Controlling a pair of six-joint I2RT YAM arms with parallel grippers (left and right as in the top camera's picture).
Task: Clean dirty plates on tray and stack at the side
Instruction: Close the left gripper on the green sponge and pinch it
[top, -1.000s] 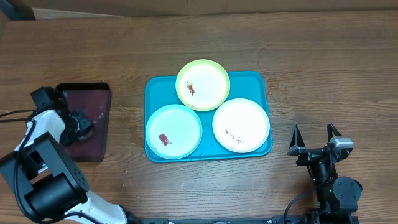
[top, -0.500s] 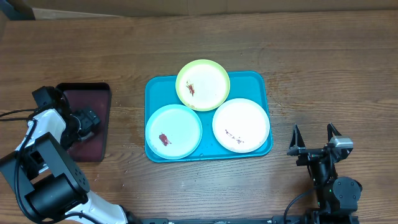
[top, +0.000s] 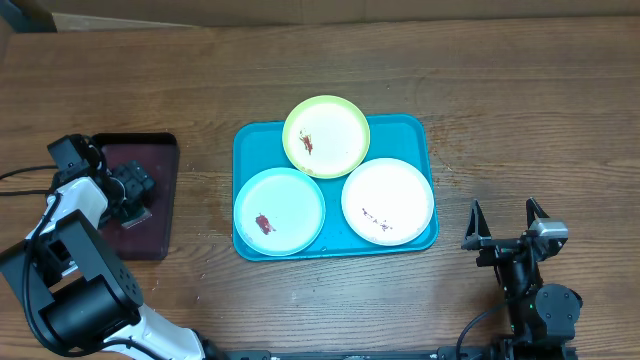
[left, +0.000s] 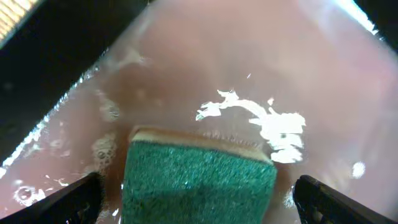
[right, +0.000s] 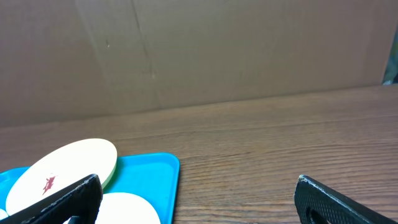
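Three plates lie on the turquoise tray: a yellow-green plate at the far edge, a pale mint-blue plate at front left and a white plate at front right, each with small red-brown smears. My left gripper hangs over the small black tray, far left of the plates. It is open around a green sponge lying in soapy water, with a gap on each side. My right gripper stands open and holds nothing, right of the turquoise tray.
The black tray with a maroon inside holds shallow foamy water. Bare wooden table surrounds both trays. A brown cardboard wall runs behind the table's far edge.
My left gripper's jaws have opened off the sponge, and the gripper has shifted slightly toward the far end of the black tray. The right arm and the plates have not moved.
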